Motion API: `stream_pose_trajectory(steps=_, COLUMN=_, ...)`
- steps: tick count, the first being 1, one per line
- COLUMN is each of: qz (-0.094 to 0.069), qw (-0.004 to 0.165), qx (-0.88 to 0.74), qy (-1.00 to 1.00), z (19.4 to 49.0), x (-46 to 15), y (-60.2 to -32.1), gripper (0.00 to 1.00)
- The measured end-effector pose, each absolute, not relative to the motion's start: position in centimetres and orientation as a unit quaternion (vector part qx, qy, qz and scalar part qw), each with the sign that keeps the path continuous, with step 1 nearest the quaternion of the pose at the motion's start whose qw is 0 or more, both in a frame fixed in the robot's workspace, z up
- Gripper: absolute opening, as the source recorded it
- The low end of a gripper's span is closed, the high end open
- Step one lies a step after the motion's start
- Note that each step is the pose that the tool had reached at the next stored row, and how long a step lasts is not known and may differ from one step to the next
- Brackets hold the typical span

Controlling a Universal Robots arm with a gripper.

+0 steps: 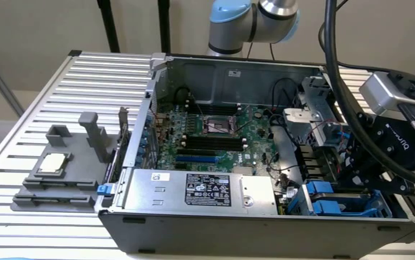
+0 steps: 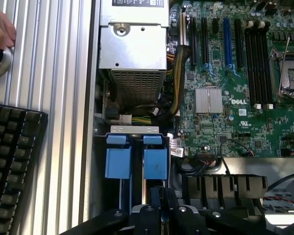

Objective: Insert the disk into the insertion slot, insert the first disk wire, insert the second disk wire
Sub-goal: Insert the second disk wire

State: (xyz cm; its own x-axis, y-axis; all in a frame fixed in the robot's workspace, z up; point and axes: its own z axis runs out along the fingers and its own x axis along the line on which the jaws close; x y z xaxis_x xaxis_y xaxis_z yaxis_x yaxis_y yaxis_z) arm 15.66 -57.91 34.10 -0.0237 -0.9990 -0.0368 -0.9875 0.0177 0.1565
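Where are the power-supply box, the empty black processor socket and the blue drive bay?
power-supply box point(image 1: 200, 189), exterior view, on its black-and-white label.
processor socket point(image 1: 218, 125), exterior view, on its centre.
insertion slot point(image 2: 135, 161), wrist view, on its blue tabs.

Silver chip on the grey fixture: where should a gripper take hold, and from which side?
By two opposite edges, coming straight down from above. The chip lies flat, face up, on the grey fixture, so only its thin sides offer a grip. The fixture's upright posts stand behind it, so the way down looks clear. How deep it sits I cannot tell.
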Motion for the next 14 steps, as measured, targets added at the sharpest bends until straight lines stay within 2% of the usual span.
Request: stream_pose_trajectory(steps=14, qz=-0.069, qw=0.042, qx=0.697, qy=-0.712, z=34.47, x=15.66, y=-57.88, gripper=0.16)
